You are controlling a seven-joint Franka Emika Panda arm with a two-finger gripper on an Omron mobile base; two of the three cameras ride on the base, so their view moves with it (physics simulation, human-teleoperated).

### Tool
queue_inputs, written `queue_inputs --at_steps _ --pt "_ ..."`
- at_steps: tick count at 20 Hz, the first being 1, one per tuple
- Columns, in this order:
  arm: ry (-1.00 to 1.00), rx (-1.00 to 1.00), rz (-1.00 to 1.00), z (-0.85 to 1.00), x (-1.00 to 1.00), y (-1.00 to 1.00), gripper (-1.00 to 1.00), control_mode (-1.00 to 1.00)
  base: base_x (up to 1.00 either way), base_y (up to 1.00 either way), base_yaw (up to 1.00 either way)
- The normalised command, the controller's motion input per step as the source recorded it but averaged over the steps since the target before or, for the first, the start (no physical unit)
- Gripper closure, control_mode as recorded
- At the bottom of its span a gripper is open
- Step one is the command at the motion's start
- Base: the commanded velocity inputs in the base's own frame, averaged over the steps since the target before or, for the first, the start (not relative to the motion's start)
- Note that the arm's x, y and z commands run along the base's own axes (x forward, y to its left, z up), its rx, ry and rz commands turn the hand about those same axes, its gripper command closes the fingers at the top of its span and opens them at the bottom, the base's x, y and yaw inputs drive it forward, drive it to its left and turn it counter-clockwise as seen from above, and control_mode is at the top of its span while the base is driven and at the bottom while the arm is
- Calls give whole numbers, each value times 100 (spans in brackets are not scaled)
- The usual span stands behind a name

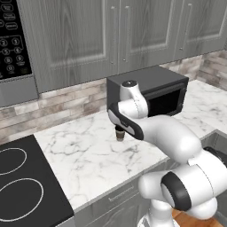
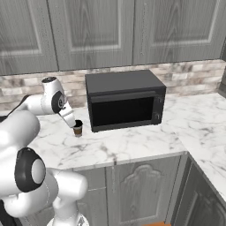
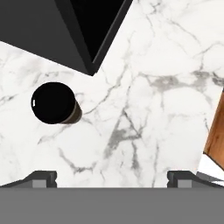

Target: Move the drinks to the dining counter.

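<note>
One of the drinks, a brown cup (image 1: 119,134) with a black lid, stands upright on the marble worktop just in front of the microwave's left corner. In the right base view the cup (image 2: 78,128) sits right under my hand. Looking straight down in the hand view, the black lid (image 3: 54,103) lies up and to the left of my gripper (image 3: 112,177). The gripper is open, its fingertips (image 3: 43,177) wide apart with only bare marble between them. The dining counter is out of view.
A black microwave (image 2: 125,99) stands against the brick wall to the right of the cup. A black stove top (image 1: 22,181) lies at the worktop's left end. Grey cabinets (image 2: 88,31) hang overhead. The worktop's front edge and wood floor (image 3: 216,131) are close by.
</note>
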Motion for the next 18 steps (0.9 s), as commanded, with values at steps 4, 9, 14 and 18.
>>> queue_inputs --at_steps 4,9,14,18 --pt "0 0 -9 -2 18 0 -100 -100 0 0 0" --pt "3 2 -2 -12 22 0 -100 -100 0 0 0" --pt "5 4 0 -15 15 0 -100 -100 0 0 0" --pt "5 2 0 -11 12 0 -100 -100 0 0 0"
